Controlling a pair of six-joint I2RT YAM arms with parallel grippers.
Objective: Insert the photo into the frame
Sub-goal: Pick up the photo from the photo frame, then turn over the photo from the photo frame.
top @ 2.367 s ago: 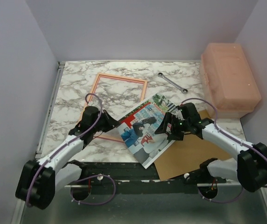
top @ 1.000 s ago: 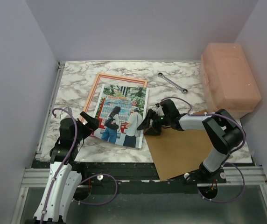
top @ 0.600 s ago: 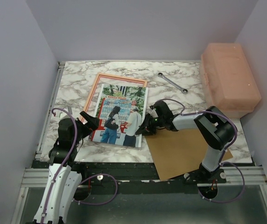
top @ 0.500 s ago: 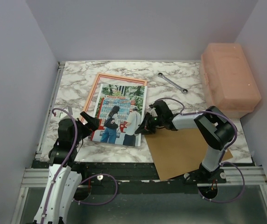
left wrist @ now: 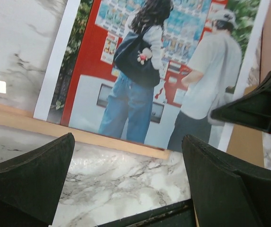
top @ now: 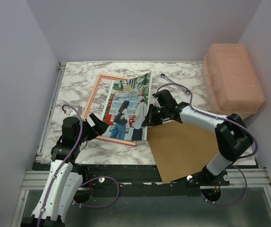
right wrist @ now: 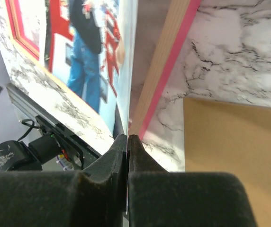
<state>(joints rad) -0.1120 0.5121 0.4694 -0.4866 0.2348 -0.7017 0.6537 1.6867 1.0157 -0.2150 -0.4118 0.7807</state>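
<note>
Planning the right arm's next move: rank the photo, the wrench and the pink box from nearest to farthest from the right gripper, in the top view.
1. The photo: pinched at its right edge by the right gripper.
2. The wrench: on the table behind the gripper.
3. The pink box: far right, at the back.

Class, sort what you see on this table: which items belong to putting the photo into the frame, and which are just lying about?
Job in hand: photo; frame; right pincer, shut on the photo's edge; left pincer, open.
Lying about: brown backing panel; spanner; pink box.
</note>
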